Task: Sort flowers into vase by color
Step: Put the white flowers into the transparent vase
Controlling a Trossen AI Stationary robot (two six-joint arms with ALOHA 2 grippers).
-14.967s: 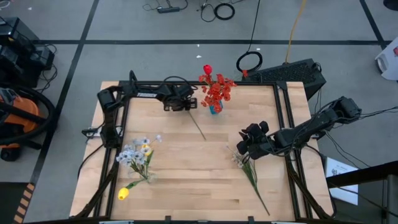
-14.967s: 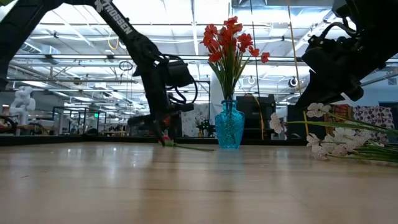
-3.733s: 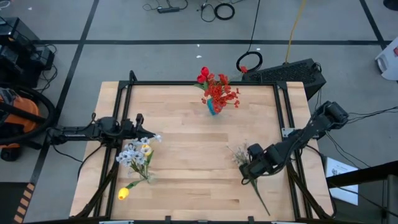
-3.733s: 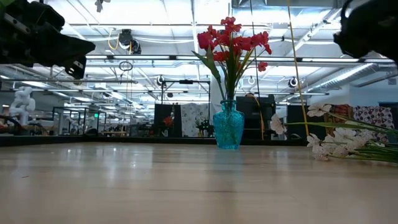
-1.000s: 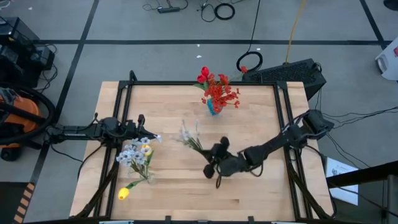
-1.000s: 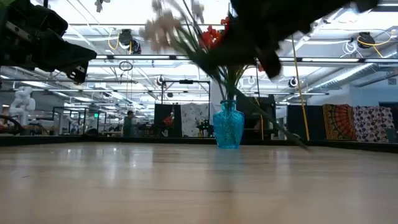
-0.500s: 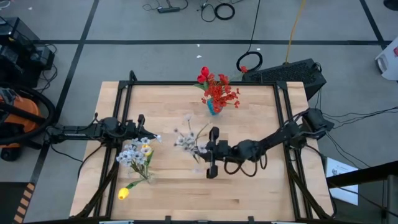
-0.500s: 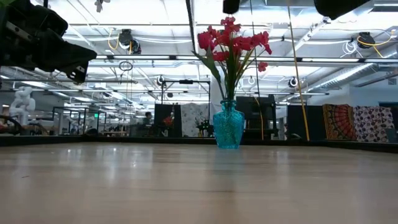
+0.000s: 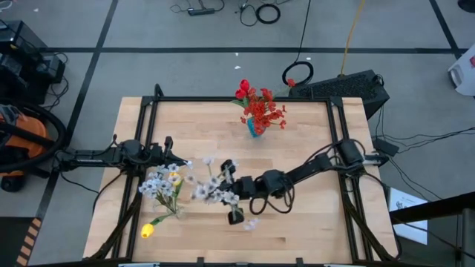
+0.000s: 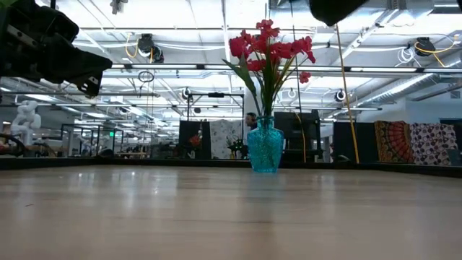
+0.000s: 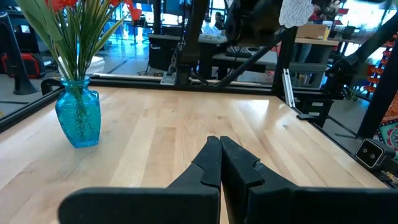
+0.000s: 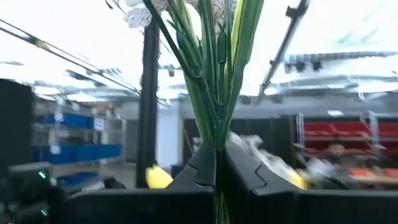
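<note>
A teal vase (image 9: 254,127) with red flowers (image 9: 260,106) stands at the table's far middle; the low view shows it as the vase (image 10: 266,148). White and yellow flowers (image 9: 165,181) are bunched at the left, with a yellow bud (image 9: 147,231) near the front. My right gripper (image 9: 233,188) is over the table's middle, shut on a white blossom spray (image 9: 211,186) that is high enough to be out of the low view. My left gripper (image 11: 219,147) waits shut at the left edge, just beyond the white and yellow bunch. My right gripper pinches the spray's bundled green stems (image 12: 215,133) between its two fingers, several stems together. The arm reaches in from the table's right. The stems run on past the fingertips to the white blossoms (image 12: 140,14). The spray is lifted clear of the table.
A black frame (image 9: 223,99) runs around the tabletop. Bare wood lies between the teal vase and the front edge. Cables and equipment sit on the floor beyond the table. The left arm (image 9: 96,156) lies across the left edge.
My right gripper has carried the white spray toward the table's left edge, nearer the white and yellow bunch, and higher, so that it has left the low view. The spray has swung round with it. The gripper has closed on the stems.
</note>
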